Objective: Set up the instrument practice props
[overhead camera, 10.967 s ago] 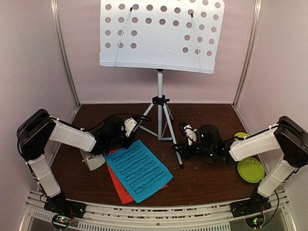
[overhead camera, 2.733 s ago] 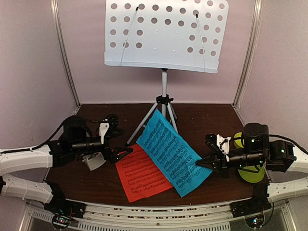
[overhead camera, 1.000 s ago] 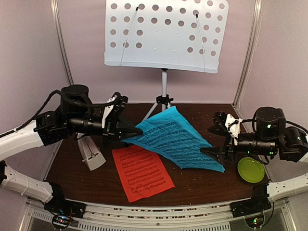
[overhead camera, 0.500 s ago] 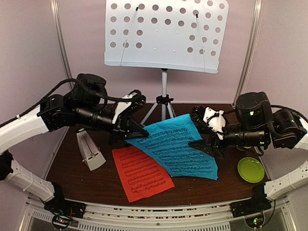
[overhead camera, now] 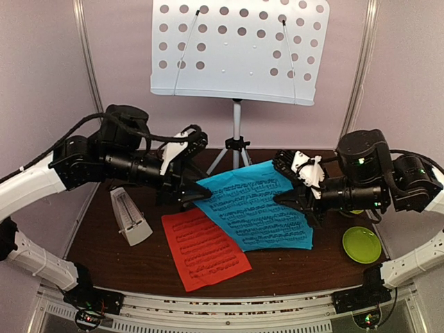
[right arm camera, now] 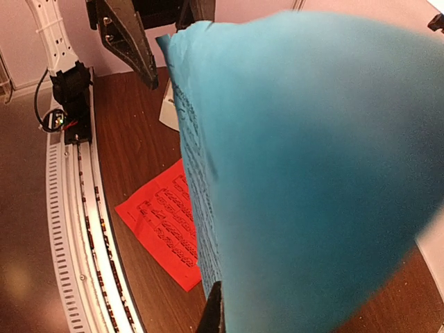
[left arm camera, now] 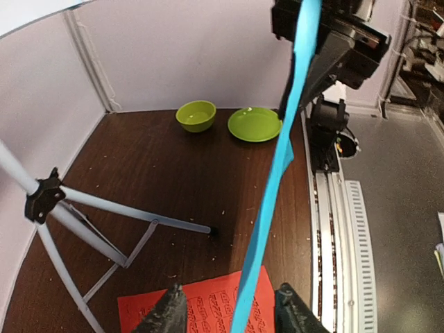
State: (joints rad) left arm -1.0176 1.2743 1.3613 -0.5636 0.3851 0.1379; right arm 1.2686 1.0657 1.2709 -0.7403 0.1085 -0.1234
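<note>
Top external view: one music sheet is up in the air, and nothing is on the stand yet.

Nearest us the red sheet lies flat on the table, untouched. Just beyond it the blue sheet is held up over the table. The right jaws are clamped on its right edge, while the left jaws stand apart with the sheet's other edge running between them, pinching nothing that we can see. The metronome stands upright at the left, near the red sheet. Farthest back the tripod is spread and carries the white desk, bare of paper — so we judge the stand done and both sheets left to place.
</note>
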